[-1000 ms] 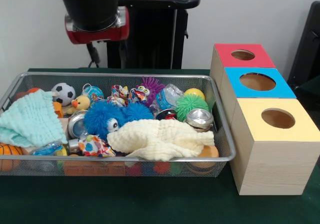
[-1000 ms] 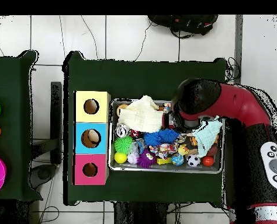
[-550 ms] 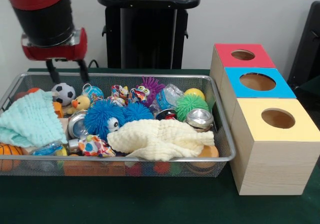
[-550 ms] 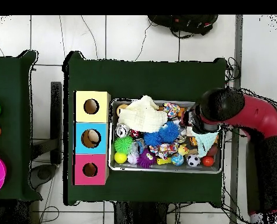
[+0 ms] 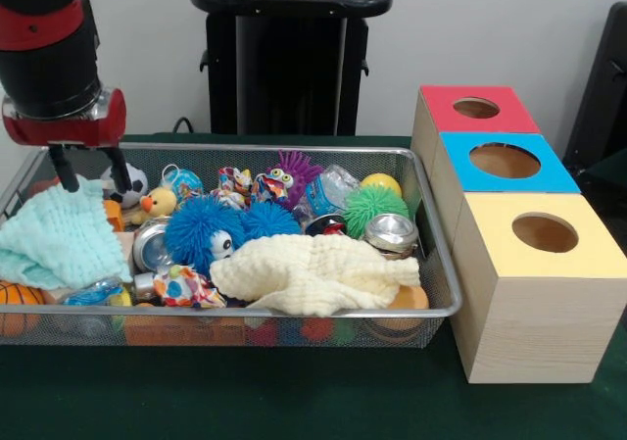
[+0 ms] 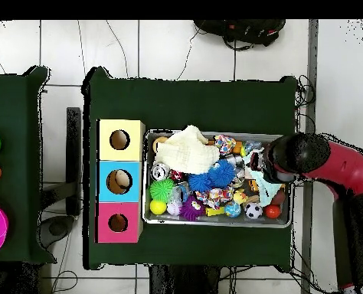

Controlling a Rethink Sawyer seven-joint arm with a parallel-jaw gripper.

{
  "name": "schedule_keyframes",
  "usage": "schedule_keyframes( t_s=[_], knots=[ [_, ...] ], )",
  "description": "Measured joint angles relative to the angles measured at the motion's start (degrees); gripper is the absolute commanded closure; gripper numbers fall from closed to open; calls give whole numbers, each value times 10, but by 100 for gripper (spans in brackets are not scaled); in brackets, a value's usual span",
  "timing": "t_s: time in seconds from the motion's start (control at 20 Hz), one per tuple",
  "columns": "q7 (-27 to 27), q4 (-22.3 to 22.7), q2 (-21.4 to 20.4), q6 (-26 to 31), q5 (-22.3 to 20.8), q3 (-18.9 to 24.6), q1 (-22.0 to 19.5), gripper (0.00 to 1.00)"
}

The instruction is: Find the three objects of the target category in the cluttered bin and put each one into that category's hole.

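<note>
My gripper point(image 5: 97, 186) hangs open over the left end of the wire bin point(image 5: 294, 147), its fingertips just above the top edge of a mint green cloth point(image 5: 57, 236), with nothing between them. In the overhead view the arm's end point(image 6: 295, 153) covers the gripper above that mint cloth point(image 6: 269, 188). A cream cloth point(image 5: 313, 271) lies across the bin's front. Behind it sit blue fuzzy balls point(image 5: 204, 229), a green spiky ball point(image 5: 372, 206), a purple fuzzy toy point(image 5: 292, 172), a soccer ball point(image 5: 135, 180) and metal tins point(image 5: 390, 232).
Three wooden boxes stand right of the bin, each with a round hole in a coloured top: red point(image 5: 438, 117), blue point(image 5: 558, 175), yellow point(image 5: 490, 254). A small basketball point(image 5: 18, 303) lies in the bin's front left corner. The table is covered in dark green cloth point(image 5: 294, 391).
The arm has swung from the bin's middle to its left end and come lower, so the open fingers now hang just above the mint cloth. The bin's contents have not moved.
</note>
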Motion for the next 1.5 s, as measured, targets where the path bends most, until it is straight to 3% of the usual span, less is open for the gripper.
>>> schedule_keyframes(
  t_s=[0.6,1.2,1.5],
  knots=[
    [0,69,-2,-30,-2,0,0,0],
    [0,89,-2,-34,-6,0,-1,0],
    [0,96,0,-72,-11,0,-1,0]
  ],
)
